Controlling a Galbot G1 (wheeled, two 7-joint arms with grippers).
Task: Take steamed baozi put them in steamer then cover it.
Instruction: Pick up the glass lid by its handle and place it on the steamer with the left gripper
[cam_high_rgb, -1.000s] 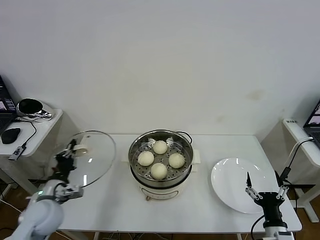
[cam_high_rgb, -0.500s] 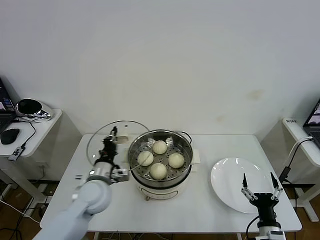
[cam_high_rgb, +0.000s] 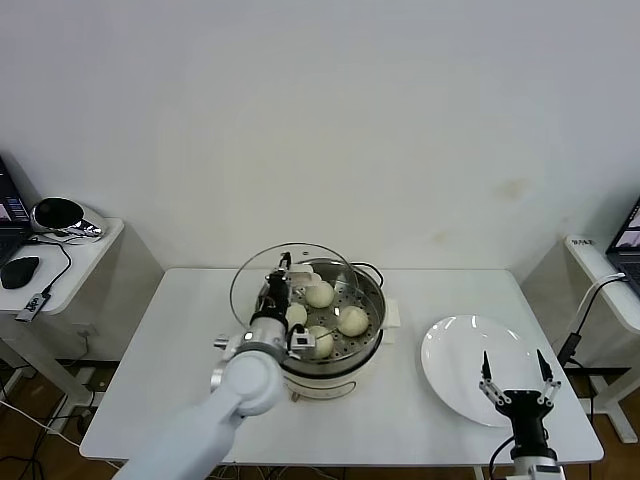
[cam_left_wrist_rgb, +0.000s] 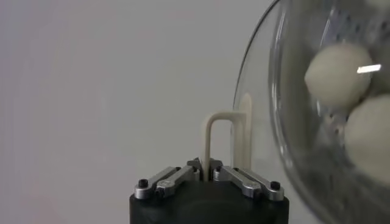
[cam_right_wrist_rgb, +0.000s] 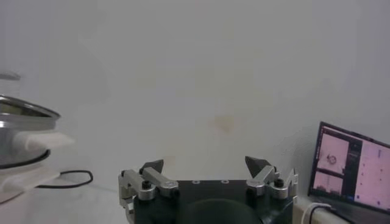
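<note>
A plain white wall stands behind a white desk (cam_high_rgb: 180, 350). In the head view, the steamer (cam_high_rgb: 325, 345) sits mid-desk, with four buns (cam_high_rgb: 352, 321) on its holed tray. The left gripper (cam_high_rgb: 281, 290) has its jaws clamped on the cream handle of the glass lid (cam_high_rgb: 262, 275), which hangs tilted over the steamer's left rim, partly covering the pot. A white plate (cam_high_rgb: 455, 370) with nothing on it lies on the right of the desk, and the right gripper (cam_high_rgb: 513, 368) hovers at the plate's near edge with its jaws spread wide, holding nothing. Half a second ago the lid was left of the pot, over bare desk; a second ago it was near the desk's left edge. The buns and plate have not moved.

In the left wrist view, the jaws are shut on the lid's handle (cam_left_wrist_rgb: 226, 143), which rises straight out from between them; the glass curves away to one side, with two buns (cam_left_wrist_rgb: 338, 76) seen through it.

In the right wrist view, the jaws stand apart with nothing between them; the steamer's rim (cam_right_wrist_rgb: 24, 112) is well off to one side, and a screen (cam_right_wrist_rgb: 350, 167) is on the other.
</note>
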